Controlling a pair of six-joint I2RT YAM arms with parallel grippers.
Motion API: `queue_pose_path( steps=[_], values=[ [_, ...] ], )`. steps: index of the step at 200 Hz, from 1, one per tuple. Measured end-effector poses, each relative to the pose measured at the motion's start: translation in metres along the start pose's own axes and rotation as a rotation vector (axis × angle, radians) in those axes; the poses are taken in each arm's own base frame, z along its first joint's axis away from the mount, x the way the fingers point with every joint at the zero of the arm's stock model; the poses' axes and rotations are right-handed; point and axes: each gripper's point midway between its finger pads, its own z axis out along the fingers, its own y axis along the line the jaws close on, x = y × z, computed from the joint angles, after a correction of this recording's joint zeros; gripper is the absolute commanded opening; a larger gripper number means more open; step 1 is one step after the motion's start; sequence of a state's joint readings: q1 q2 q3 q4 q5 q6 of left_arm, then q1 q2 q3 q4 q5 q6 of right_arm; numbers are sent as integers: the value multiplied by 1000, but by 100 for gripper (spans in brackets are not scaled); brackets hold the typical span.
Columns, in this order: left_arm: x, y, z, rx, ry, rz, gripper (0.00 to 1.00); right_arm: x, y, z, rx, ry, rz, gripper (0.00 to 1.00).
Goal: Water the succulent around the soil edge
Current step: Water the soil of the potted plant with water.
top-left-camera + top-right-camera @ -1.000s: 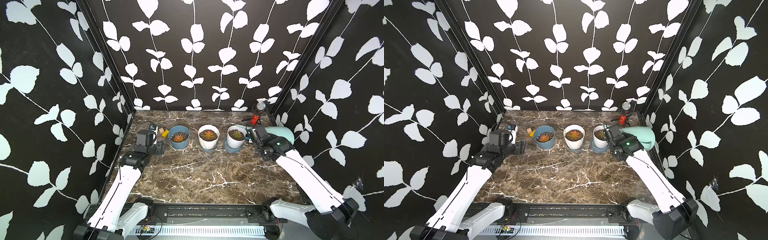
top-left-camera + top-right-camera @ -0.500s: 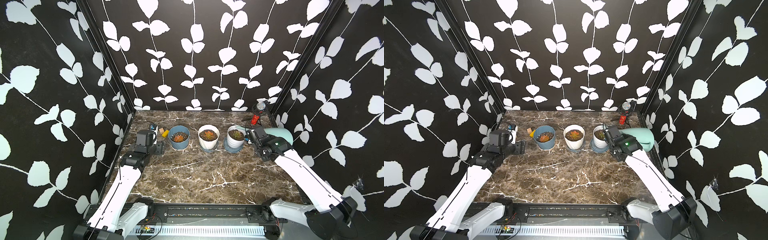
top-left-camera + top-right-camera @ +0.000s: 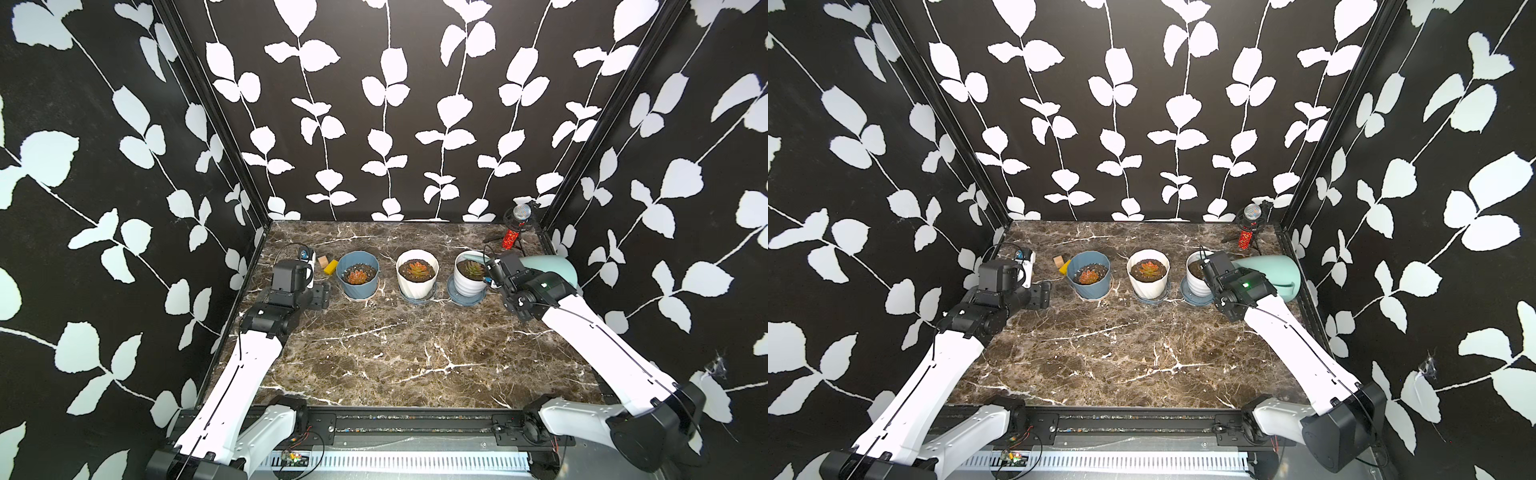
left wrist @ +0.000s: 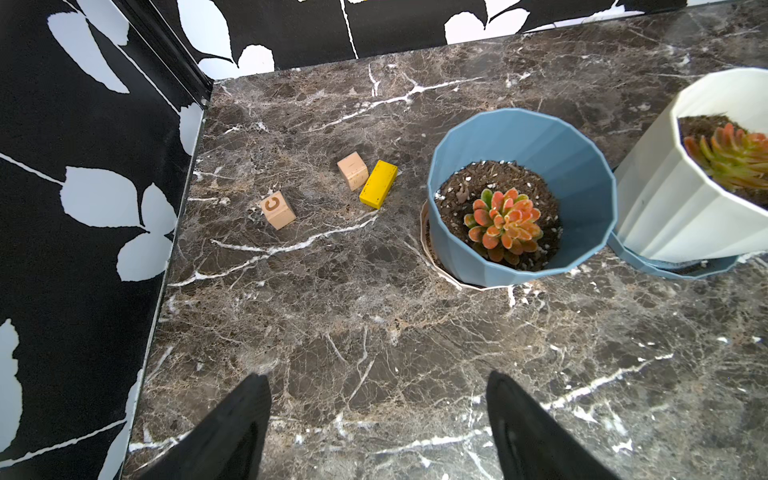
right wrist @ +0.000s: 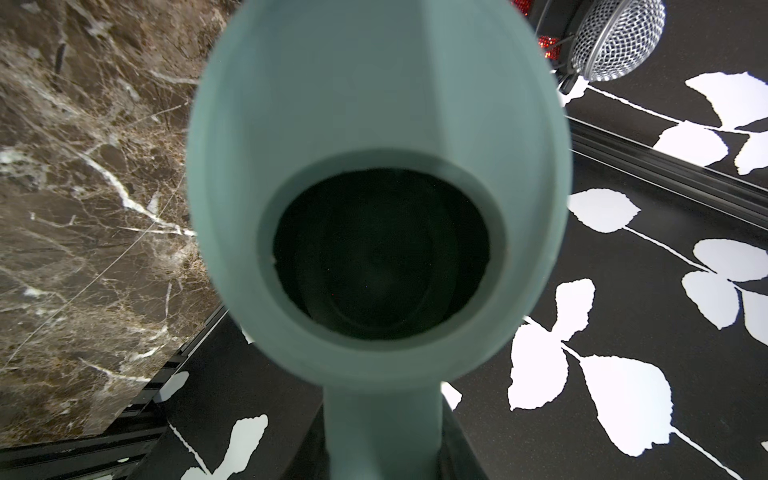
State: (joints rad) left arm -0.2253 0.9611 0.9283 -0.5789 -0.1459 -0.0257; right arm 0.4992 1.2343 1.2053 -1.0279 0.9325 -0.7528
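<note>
Watering can (image 3: 555, 268) crept left; three pots (image 3: 417, 287).

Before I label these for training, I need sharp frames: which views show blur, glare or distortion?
Right wrist view: the watering can fills the frame, close and soft-edged, its opening dark; the microphone behind is sharp. Left wrist view: blue pot and blocks crisp, no glare. Both top views: even light, sharp, no glare.

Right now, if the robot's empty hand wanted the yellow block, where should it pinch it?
Probably across the two long sides of the yellow block, coming straight down from above. It lies flat on the table, and its width looks narrow enough for the open left gripper. Pinch the end nearer the gripper, because a wooden cube crowds one side at the far end.
</note>
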Motion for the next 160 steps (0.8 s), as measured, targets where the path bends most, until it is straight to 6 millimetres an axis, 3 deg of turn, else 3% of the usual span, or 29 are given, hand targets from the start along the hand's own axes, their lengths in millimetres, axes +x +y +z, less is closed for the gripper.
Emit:
queue_pose_path(
  steps=[160],
  values=[
    [1,1,0,-3,6,-1,83,-3,-15,-16,100,-7,-112,0]
  ],
)
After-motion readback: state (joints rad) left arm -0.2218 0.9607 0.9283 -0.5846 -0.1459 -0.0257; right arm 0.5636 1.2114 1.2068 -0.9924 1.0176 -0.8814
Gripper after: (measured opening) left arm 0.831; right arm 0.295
